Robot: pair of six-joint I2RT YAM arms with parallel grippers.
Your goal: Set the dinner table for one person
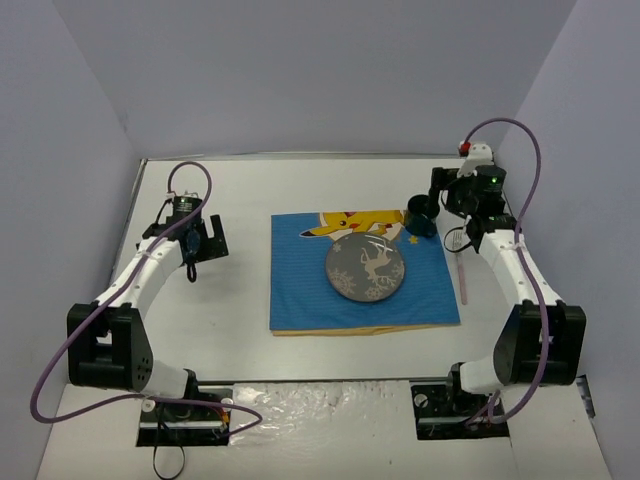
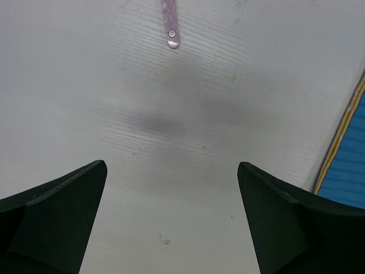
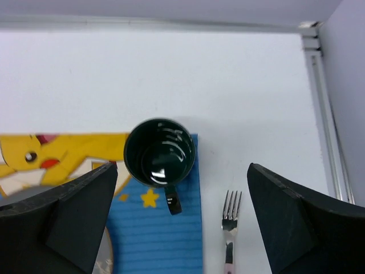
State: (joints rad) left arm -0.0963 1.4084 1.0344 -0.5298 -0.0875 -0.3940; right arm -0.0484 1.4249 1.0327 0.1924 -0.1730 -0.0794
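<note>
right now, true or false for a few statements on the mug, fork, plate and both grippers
1. The mug stands upright at a corner of the placemat. True.
2. The plate sits on the placemat. True.
3. The fork lies on the plate. False: it lies on the dinner table, right of the placemat.
4. The right gripper clamps the mug. False: its jaws stand wide apart and the mug is free.
5. The left gripper is open above the dinner table. True.
</note>
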